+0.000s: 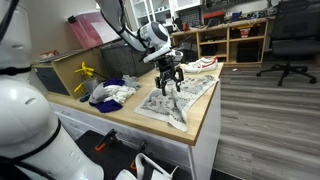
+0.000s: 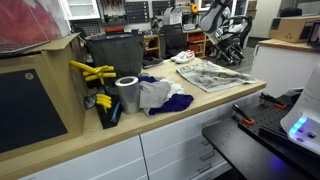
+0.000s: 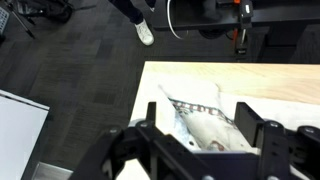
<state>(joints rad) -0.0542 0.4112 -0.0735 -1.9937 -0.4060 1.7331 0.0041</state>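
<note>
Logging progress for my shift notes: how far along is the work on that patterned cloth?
Done: patterned cloth lies spread on the counter. In hand: nothing; the gripper hangs open over it. Left, probably: the rumpled fold beneath it wants flattening.

Grey wood floor [image 1: 262, 125], wooden shelf unit [image 1: 238, 42] + blk office chair [image 1: 290, 40] at back, white cabinets [image 2: 175, 150] w/ light countertop [image 2: 205, 105].
</note>
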